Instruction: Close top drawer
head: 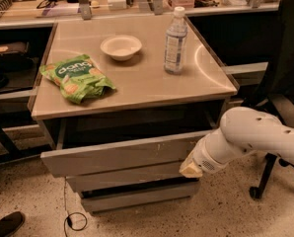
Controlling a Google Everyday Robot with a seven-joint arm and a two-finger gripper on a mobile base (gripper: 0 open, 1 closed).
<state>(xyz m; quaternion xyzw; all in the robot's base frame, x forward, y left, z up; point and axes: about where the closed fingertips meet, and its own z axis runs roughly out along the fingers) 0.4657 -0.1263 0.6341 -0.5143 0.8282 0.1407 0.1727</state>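
Observation:
The top drawer (117, 154) is a wide grey wood-grain drawer with a flat front and pale scuffs. It stands out about halfway from under the tabletop, its front about parallel to the cabinet. My gripper (190, 169) is at the end of my white arm (255, 137), which comes in from the right. The gripper's tip is at the right end of the drawer front, touching or nearly touching it.
On the tabletop (147, 83) are a green snack bag (75, 77), a white bowl (121, 47) and a clear water bottle (175, 39). Two narrower drawer fronts (132, 187) sit below. A black chair (280, 107) stands to the right. A shoe (6, 224) is at the bottom left.

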